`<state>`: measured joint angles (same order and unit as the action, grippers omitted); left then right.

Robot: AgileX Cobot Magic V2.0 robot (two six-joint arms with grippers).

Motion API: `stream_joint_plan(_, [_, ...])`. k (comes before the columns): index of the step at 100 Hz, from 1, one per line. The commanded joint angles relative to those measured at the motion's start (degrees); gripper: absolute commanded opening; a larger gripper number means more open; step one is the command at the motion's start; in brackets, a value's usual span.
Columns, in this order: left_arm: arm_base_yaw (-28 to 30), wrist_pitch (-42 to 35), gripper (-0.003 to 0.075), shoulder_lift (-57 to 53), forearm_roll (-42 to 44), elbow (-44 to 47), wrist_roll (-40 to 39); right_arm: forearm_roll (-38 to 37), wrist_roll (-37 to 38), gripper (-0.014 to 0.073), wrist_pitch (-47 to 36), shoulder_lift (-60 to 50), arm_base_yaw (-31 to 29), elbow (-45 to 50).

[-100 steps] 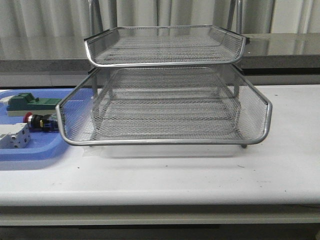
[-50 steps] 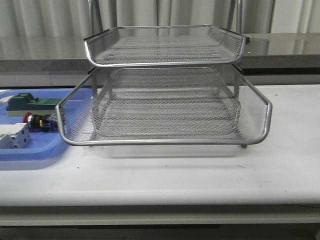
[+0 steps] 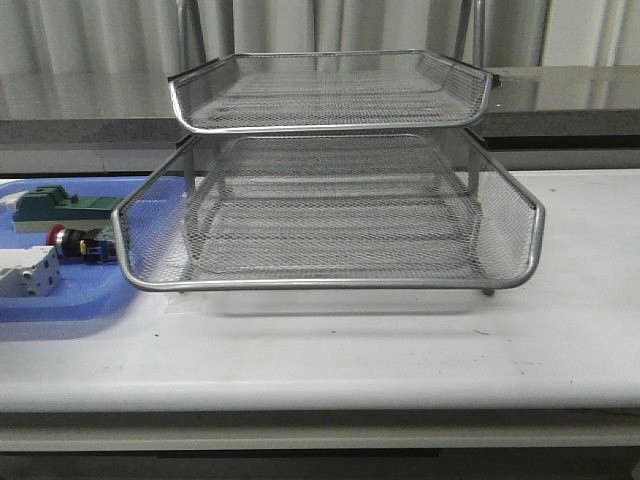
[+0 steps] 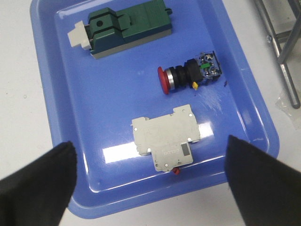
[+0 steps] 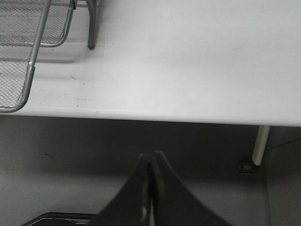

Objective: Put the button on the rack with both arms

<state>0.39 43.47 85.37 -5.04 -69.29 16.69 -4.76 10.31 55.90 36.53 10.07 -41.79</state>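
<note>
The button [image 4: 187, 75], with its red head, silver collar and black body, lies on its side in the blue tray [image 4: 61, 94]; it also shows in the front view [image 3: 78, 243] left of the rack. The silver wire-mesh rack [image 3: 330, 210] stands mid-table. My left gripper [image 4: 150, 181] is open and empty, high above the tray's near edge, its fingers [image 4: 37, 181] spread wide. My right gripper [image 5: 151, 160] is shut and empty, high above the table's front edge, right of the rack's corner [image 5: 28, 70]. Neither arm shows in the front view.
In the blue tray a green-topped block [image 4: 127, 26] lies beyond the button and a white terminal block [image 4: 167, 139] lies nearer my left gripper. A white table leg [image 5: 260, 143] stands under the table edge.
The blue tray and its parts sit in the same place in the front view as a second ago; the rack has not moved.
</note>
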Motion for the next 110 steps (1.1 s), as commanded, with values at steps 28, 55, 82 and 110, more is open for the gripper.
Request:
stream_joint_plan(28, [-0.15,-4.72,0.0629,-1.96,-2.39,-2.17,0.23,-0.93,-0.22,-0.0068,-2.59,0.0,0.07,-1.93])
stream_joint_plan(55, [-0.15,-5.72,0.0629,1.44,-2.39,-7.97,5.39,-0.93,-0.22,-0.0068,-2.52,0.0,0.07,-1.93])
stream_joint_plan(82, [-0.15,7.66,0.0629,14.44,-5.93,-24.56,16.97,-0.93,-0.22,-0.0068,-2.52,0.0,0.07,-1.93])
stream_joint_plan(110, [-0.7,16.58,0.0629,26.71,-10.55,-37.1,30.95,-0.93,-0.22,-0.0068,-2.52,0.0,0.07,-1.93])
